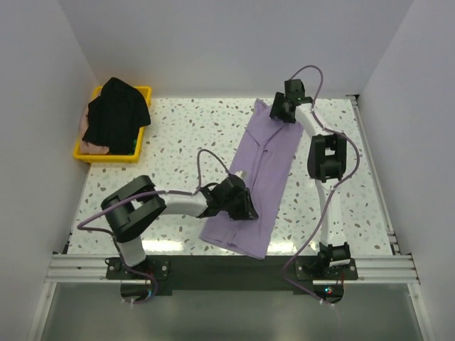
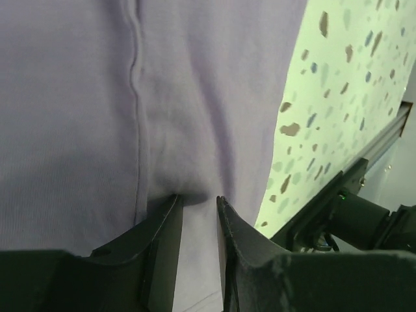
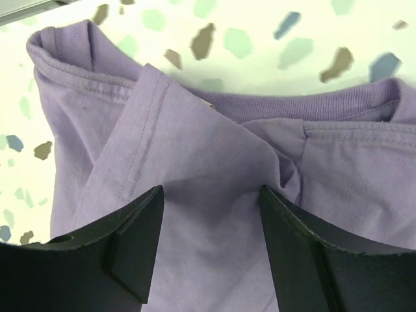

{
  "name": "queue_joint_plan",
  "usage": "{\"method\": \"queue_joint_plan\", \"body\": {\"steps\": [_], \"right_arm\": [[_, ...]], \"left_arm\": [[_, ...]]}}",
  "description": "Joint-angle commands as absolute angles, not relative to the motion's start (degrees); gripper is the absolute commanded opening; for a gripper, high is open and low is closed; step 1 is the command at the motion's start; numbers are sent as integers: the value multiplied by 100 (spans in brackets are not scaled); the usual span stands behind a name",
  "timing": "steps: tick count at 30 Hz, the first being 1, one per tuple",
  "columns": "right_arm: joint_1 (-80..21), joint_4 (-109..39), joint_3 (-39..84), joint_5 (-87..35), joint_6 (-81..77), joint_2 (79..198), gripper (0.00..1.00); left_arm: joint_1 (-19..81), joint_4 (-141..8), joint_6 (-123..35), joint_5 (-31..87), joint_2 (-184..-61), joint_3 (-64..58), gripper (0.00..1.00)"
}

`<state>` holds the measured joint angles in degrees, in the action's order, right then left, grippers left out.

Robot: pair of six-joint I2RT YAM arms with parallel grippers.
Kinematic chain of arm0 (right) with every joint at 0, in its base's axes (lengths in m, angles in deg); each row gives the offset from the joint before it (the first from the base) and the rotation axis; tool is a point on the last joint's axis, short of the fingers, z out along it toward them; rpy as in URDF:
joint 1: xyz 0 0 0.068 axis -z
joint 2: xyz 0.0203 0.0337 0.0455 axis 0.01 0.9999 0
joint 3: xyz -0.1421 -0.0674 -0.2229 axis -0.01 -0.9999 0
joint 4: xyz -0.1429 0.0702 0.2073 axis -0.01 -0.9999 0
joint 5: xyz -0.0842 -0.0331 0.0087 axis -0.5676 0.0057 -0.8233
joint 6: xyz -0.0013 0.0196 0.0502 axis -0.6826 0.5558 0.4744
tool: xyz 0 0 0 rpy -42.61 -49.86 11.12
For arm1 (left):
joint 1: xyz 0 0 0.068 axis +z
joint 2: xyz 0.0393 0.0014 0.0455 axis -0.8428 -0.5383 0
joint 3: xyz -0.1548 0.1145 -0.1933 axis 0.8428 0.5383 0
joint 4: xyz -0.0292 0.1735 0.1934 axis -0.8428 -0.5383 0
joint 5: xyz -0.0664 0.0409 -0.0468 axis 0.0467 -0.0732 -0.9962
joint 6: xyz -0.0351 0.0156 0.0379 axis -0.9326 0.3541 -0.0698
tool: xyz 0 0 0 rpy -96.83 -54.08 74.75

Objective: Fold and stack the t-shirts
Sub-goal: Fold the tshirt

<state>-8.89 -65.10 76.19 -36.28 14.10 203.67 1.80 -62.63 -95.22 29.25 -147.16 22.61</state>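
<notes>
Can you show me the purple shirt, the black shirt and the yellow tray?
purple shirt (image 1: pixel 266 167), top view, middle of the cloth
black shirt (image 1: pixel 117 114), top view, its middle
yellow tray (image 1: pixel 117 158), top view, near wall

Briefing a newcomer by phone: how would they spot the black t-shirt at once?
At the far left corner of the table sits a yellow tray. The black t-shirt is heaped in it, spilling over the rim. It's the only dark garment: pale pink cloth peeks beneath, the lavender t-shirt lies mid-table.

Open table (image 1: pixel 185 135) between yellow tray (image 1: pixel 106 159), heaped with black shirt (image 1: pixel 117 114), and lavender shirt (image 1: pixel 274 156).
</notes>
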Motion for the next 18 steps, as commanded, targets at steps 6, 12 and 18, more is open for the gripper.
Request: {"method": "queue_joint_plan", "body": {"steps": [6, 12, 18], "right_arm": [[-1156, -6303, 8051, -3189, 657, 20764, 70], [-1156, -6250, 8148, -3092, 577, 20711, 74], [-1147, -6101, 7858, -3136, 621, 20054, 85]], "left_arm": [[-154, -6503, -9560, 2406, -15877, 1524, 33], [-146, -6459, -9411, 2345, -15851, 1287, 35], [-102, -6546, -8990, 2204, -15439, 935, 45]]}}
